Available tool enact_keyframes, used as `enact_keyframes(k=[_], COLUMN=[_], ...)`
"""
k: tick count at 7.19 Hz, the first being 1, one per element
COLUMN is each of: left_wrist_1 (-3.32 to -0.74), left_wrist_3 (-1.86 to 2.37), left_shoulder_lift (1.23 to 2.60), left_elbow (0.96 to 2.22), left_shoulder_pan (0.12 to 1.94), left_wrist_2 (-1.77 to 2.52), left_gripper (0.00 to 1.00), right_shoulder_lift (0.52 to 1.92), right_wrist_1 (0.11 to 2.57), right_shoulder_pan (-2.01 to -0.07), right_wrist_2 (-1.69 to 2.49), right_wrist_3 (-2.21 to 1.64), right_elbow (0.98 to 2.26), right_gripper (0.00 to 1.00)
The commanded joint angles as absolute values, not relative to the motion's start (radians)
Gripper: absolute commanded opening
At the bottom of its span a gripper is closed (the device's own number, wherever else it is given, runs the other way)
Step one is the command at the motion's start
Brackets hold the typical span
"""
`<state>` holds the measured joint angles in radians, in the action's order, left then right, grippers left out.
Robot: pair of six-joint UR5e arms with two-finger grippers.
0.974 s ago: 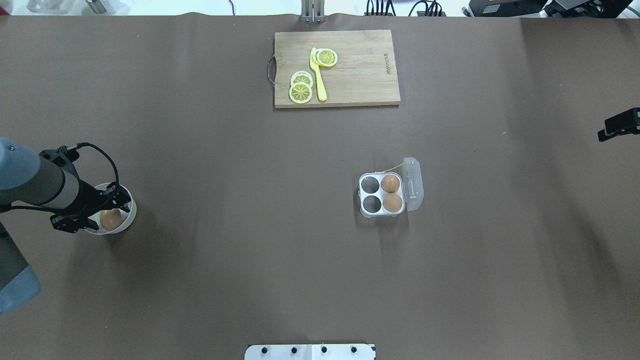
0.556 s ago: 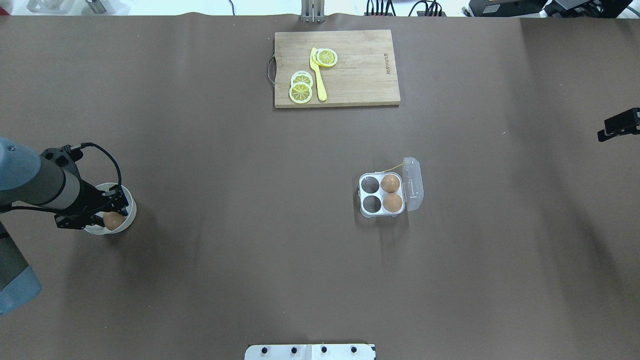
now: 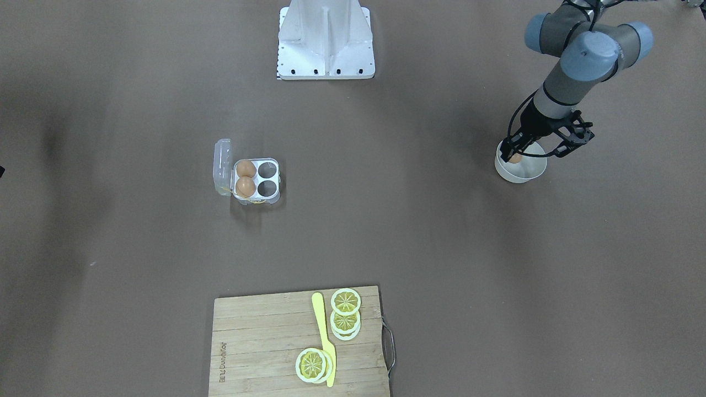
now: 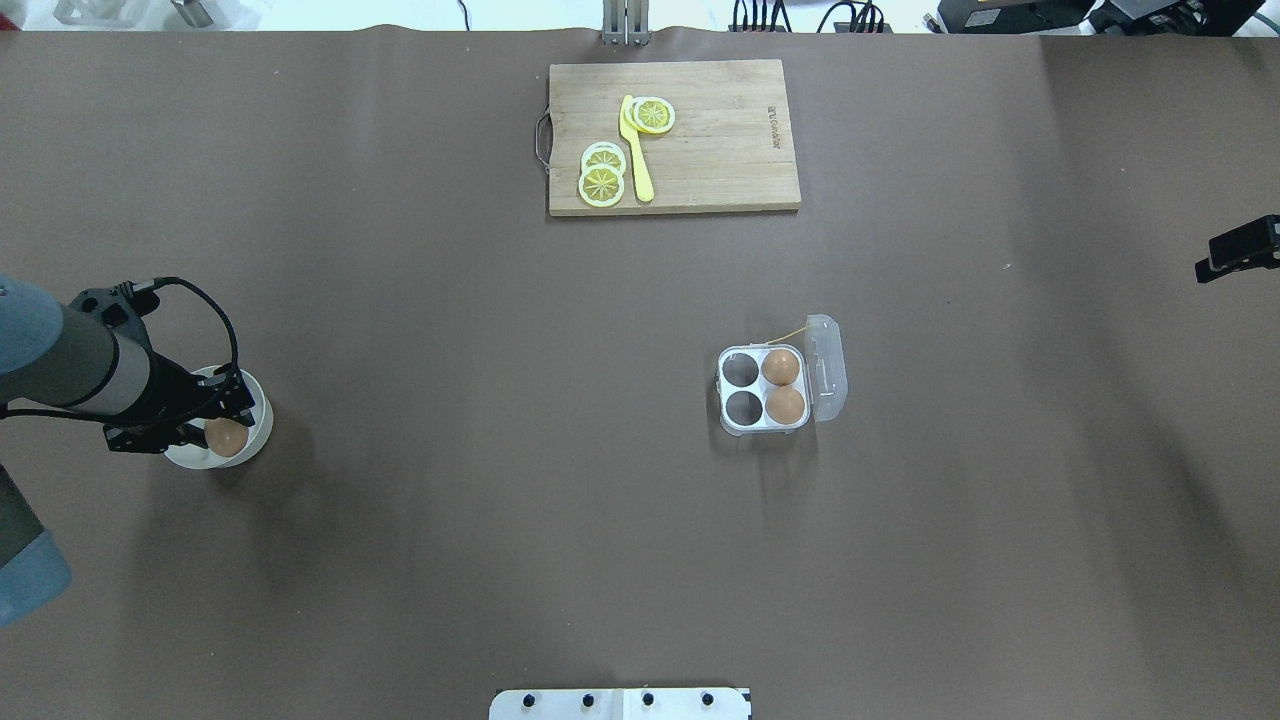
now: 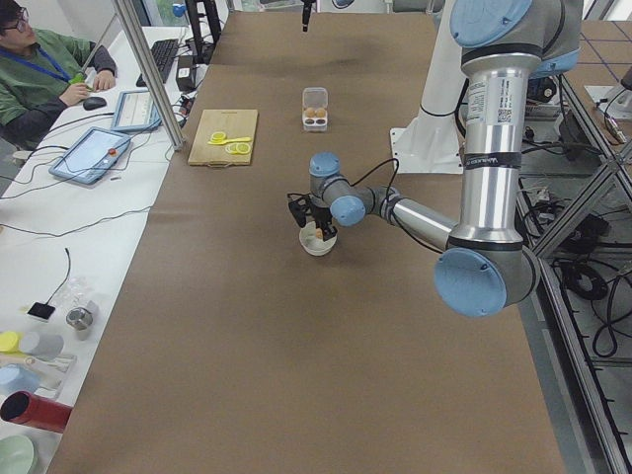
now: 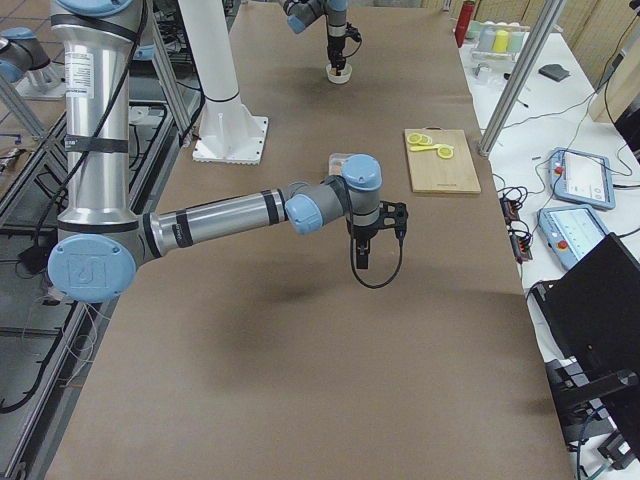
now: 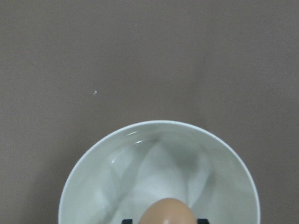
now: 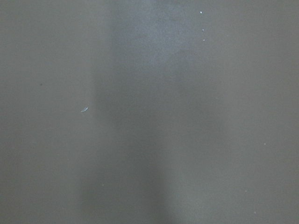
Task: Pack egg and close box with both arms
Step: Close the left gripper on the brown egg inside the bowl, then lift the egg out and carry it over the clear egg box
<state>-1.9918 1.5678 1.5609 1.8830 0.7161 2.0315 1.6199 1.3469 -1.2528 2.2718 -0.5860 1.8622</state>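
Raising the egg (image 7: 167, 212) straight up clear of the white bowl (image 7: 159, 122) seems best, the left gripper (image 4: 223, 437) looking clamped on it, then carrying it level to an empty cell of the open box (image 4: 722, 388), well apart; the right gripper (image 6: 360, 262) is open

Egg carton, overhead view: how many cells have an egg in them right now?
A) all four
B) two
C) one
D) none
B: in the box, two eggs fill the cells beside the open lid; the other two cells are empty.
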Motion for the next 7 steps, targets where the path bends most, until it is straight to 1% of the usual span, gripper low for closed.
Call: enact_keyframes(k=[1, 3, 4, 5, 6, 7], left_wrist_1=[-1.993, -2.035, -2.043, -2.045, -2.046, -2.052], left_wrist_3=[1.557, 1.531, 1.476, 1.284, 1.264, 1.266], left_shoulder_lift=[1.557, 1.626, 1.669, 1.752, 1.816, 1.924], left_elbow=[1.972, 2.051, 2.049, 2.046, 2.045, 1.999], left_shoulder_pan=[0.803, 0.844, 0.835, 0.833, 0.822, 0.775], left_wrist_2=[2.025, 1.950, 1.941, 1.939, 1.942, 1.930], left_gripper=[0.00, 0.00, 0.00, 0.00, 0.00, 0.00], right_shoulder_lift=[1.620, 1.620, 1.620, 1.620, 1.620, 1.620], right_wrist_1=[1.347, 1.345, 1.345, 1.345, 1.345, 1.345], right_shoulder_pan=[-1.252, -1.252, -1.252, -1.252, -1.253, -1.253], right_wrist_2=[2.272, 2.273, 2.273, 2.273, 2.273, 2.275], right_wrist_3=[-0.586, -0.586, -0.586, -0.586, -0.586, -0.586], right_elbow=[1.862, 1.864, 1.864, 1.864, 1.864, 1.865], right_gripper=[1.00, 1.00, 1.00, 1.00, 1.00, 1.00])
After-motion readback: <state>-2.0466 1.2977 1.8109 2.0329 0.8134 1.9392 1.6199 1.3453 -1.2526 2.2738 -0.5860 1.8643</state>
